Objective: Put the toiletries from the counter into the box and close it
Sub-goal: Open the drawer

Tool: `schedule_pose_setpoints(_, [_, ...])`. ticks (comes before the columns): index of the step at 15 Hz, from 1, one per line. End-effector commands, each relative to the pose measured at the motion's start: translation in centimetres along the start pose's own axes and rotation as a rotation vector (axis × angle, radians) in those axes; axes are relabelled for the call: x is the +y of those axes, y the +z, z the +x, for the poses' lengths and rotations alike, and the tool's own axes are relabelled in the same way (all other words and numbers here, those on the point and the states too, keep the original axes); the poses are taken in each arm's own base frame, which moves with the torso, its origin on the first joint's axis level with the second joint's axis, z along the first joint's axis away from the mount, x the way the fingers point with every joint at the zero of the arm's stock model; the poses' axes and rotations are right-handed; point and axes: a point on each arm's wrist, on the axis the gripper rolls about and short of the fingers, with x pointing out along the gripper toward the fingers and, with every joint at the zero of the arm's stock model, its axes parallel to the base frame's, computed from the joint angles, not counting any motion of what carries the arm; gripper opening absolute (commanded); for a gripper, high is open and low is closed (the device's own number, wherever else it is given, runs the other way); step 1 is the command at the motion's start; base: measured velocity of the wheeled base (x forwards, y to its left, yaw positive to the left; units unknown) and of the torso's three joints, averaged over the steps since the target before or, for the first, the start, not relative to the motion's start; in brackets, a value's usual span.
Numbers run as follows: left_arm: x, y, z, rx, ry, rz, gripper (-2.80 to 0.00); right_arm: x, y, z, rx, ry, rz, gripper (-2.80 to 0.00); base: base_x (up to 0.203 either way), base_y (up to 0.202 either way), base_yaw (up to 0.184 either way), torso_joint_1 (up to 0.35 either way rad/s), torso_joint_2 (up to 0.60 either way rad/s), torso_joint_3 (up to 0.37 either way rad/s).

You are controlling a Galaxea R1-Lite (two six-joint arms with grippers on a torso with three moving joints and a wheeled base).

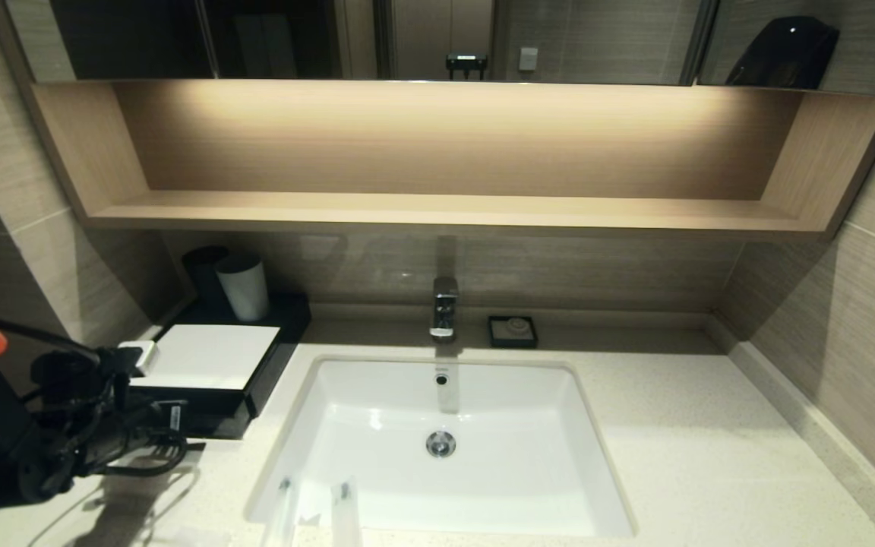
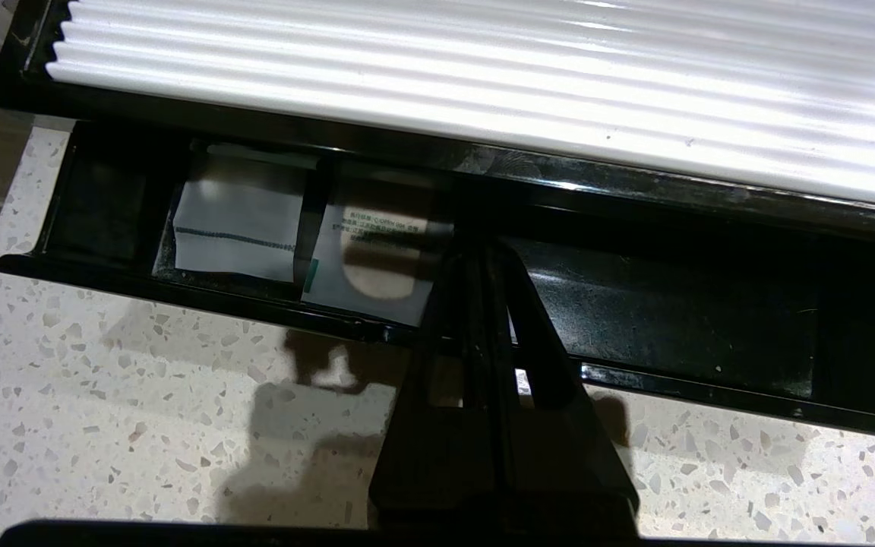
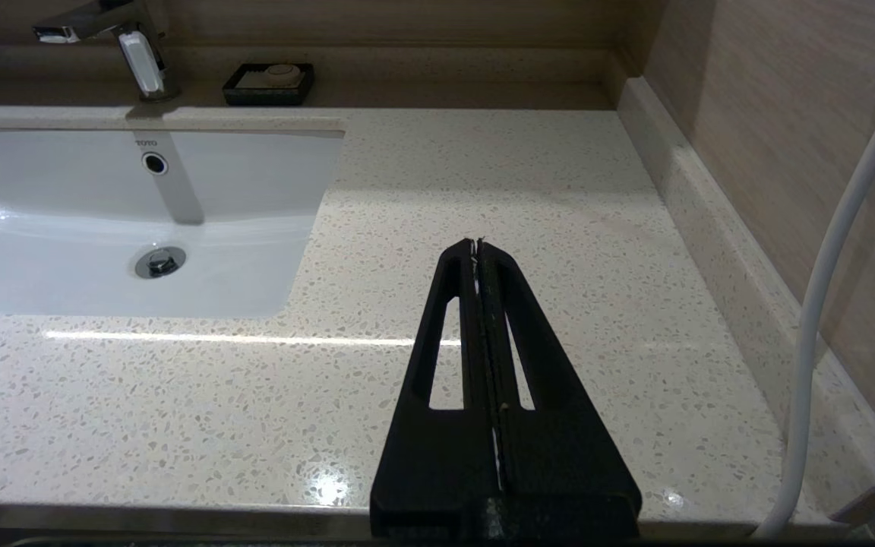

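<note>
Left gripper (image 2: 483, 251) at the box (image 1: 210, 357) drawer, fingers pressed together, holding nothing.

I see the box at the far left of the counter (image 1: 711, 456), white top panel up, its drawer (image 2: 673, 304) pulled partway out. My left gripper tips sit over the drawer's front edge, beside a square packet (image 2: 377, 266) with a round white item; a second flat packet (image 2: 240, 228) lies just beside that one in the drawer. Two long narrow packets (image 1: 346, 509) lie at the near edge, by the basin (image 1: 445, 448) rim. Right gripper (image 3: 477, 247) idles above bare counter right of the basin, fingers fully together, empty. White cup (image 1: 242, 285) and black cup (image 1: 202, 273) stand behind the box; small black dish (image 1: 513, 331) is right of the faucet (image 1: 443, 308).
</note>
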Motion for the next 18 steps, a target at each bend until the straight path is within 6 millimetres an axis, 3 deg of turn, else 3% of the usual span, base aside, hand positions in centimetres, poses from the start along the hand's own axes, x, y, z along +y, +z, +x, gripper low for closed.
schedule_pose_setpoints(1, [0.0,0.2,-0.4,-0.001,0.0,0.001,-2.8,0.0,0.0,0.0,-0.002,0.0,0.0,-2.8,0.0,0.0,0.0,0.0,0.0,0.0])
schedule_pose_setpoints(18, [0.0,1.2,-2.2,0.14,-0.012,-0.007,-2.8,0.0,0.0,0.0,-0.002,0.0,0.0,-2.8,0.0,0.0,0.0,0.0,0.0,0.0])
